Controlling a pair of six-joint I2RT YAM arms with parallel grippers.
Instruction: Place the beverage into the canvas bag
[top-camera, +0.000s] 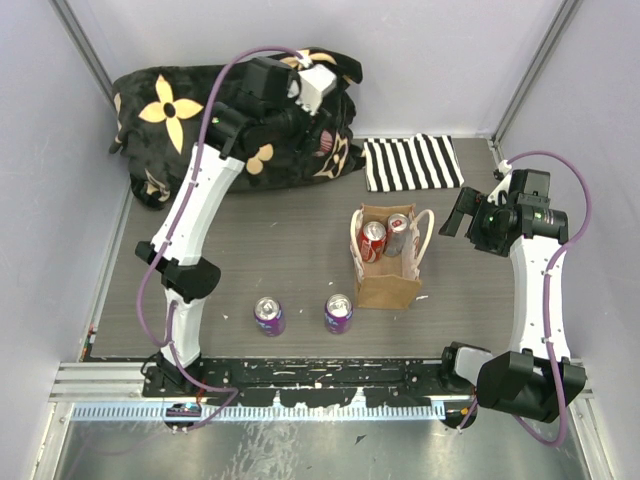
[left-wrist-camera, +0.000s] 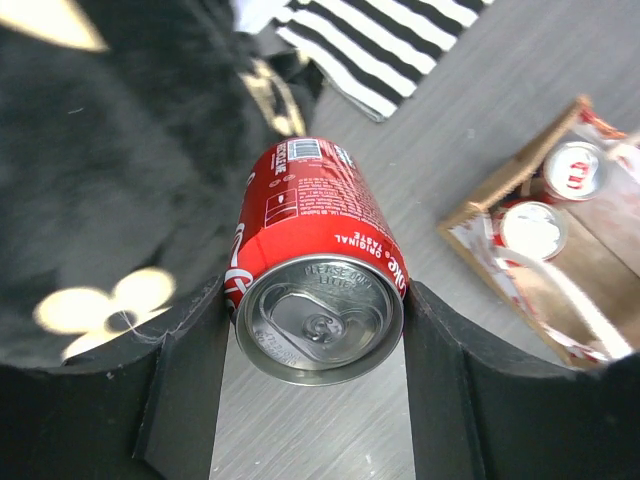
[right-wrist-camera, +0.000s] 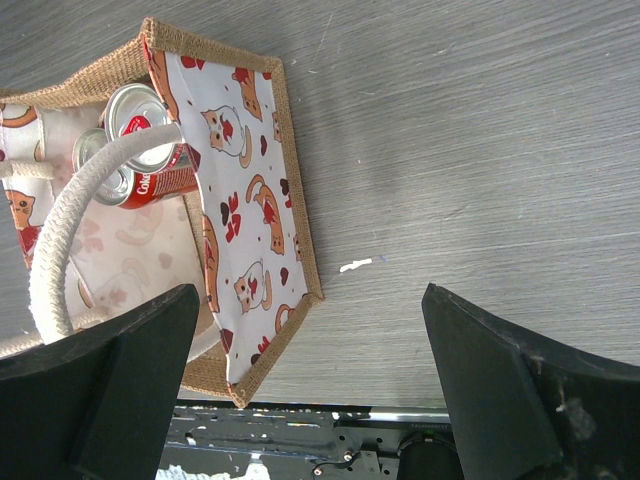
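Note:
A red cola can (left-wrist-camera: 315, 250), the beverage, sits sideways between my left gripper's (left-wrist-camera: 315, 385) black fingers, silver top facing the camera; the jaws are shut on its sides. That gripper (top-camera: 322, 135) hovers at the back of the table beside a black flowered plush thing. The canvas bag (top-camera: 388, 285) stands upright mid-table with cream handles and holds a red can (top-camera: 373, 240) and a silver can (top-camera: 397, 235). My right gripper (top-camera: 458, 215) hangs open just right of the bag, nothing between its fingers. In the right wrist view the canvas bag (right-wrist-camera: 240, 150) shows its printed face.
A black plush thing with tan flowers (top-camera: 200, 110) fills the back left. A black-and-white striped cloth (top-camera: 412, 163) lies at the back right. Two purple cans (top-camera: 268, 316) (top-camera: 338, 313) stand near the front edge, left of the canvas bag.

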